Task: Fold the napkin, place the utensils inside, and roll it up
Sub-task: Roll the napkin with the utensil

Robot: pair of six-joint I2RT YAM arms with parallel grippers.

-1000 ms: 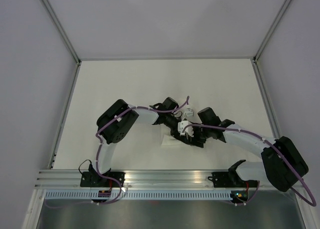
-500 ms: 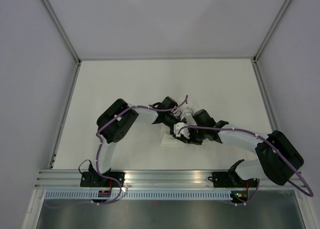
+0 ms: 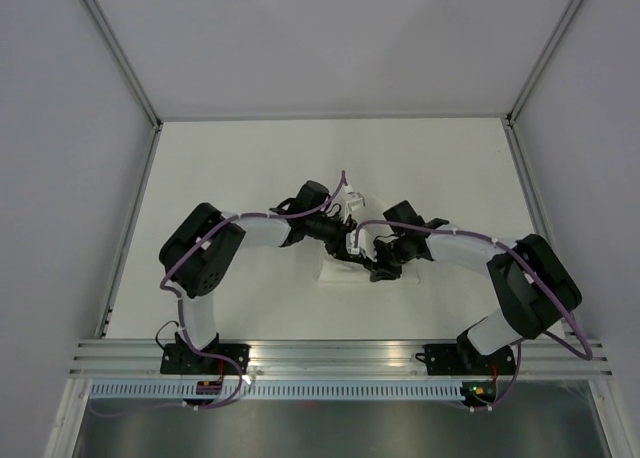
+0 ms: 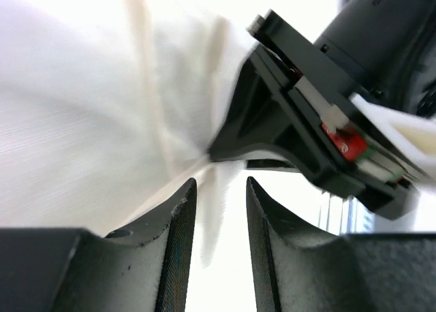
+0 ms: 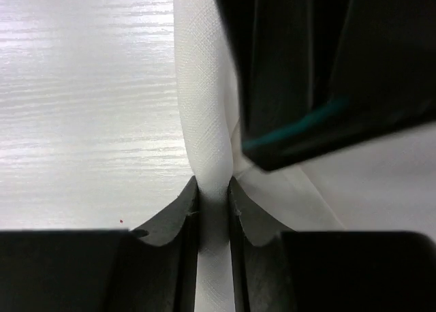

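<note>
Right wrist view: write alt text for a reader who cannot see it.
Close up, the right gripper is shut on an upright fold of the white napkin. The pale wood-grain table lies to the left, and a dark part of the other arm fills the upper right.

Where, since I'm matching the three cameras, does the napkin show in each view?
Top external: napkin, a small white patch mid-picture.
Left wrist: fills the left half.
Right wrist: central upright fold, pinched by the right gripper.
Shared landmark: that right gripper.
</note>
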